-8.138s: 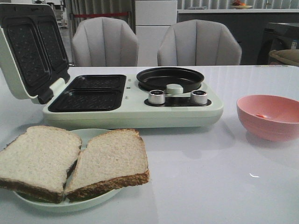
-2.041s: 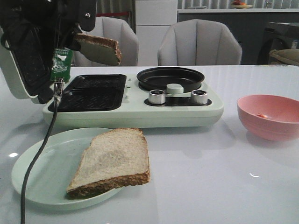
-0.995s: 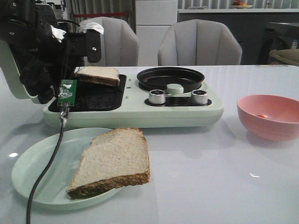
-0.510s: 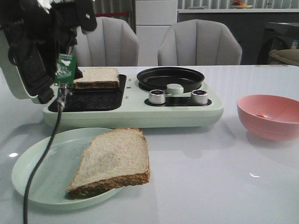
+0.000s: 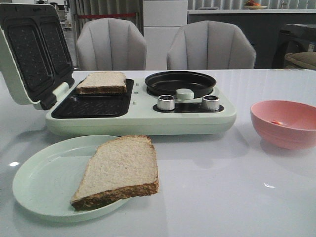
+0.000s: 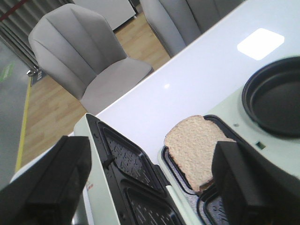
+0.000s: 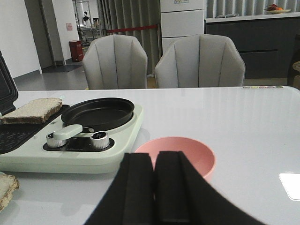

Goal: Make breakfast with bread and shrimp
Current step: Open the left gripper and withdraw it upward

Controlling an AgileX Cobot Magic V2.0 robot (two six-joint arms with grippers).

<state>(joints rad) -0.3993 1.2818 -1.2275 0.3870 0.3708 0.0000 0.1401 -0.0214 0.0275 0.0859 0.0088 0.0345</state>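
A glossy white table (image 5: pixel 237 197) stands before two grey chairs (image 5: pixel 210 45). The left fingers (image 6: pixel 243 183) are spread wide and hold nothing; beyond them, one bread slice (image 6: pixel 197 147) lies in the sandwich maker's (image 5: pixel 148 116) far tray. The right fingers (image 7: pixel 173 187) are pressed together, empty, the pink bowl (image 7: pixel 180 154) just beyond them holding a shrimp (image 5: pixel 276 122). The other slice (image 5: pixel 121 170) rests on the green plate (image 5: pixel 39 180).

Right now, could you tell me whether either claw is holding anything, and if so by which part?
Nothing is held. The left claw is open and drawn back from the bread slice lying in the sandwich maker; the right claw is shut and empty.
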